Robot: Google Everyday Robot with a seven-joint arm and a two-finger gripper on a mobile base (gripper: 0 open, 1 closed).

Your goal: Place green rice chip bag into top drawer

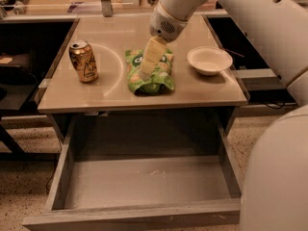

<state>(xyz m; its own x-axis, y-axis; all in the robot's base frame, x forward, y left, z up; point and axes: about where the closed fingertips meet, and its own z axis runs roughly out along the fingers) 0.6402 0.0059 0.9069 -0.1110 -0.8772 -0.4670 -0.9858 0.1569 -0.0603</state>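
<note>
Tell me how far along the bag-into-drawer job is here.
Done: the top drawer stands pulled open below the table. In hand: the gripper is open above the green rice chip bag, which lies flat on the tabletop between the gold can and the white bowl. Left: lifting the bag, carrying it forward and setting it in the drawer.
</note>
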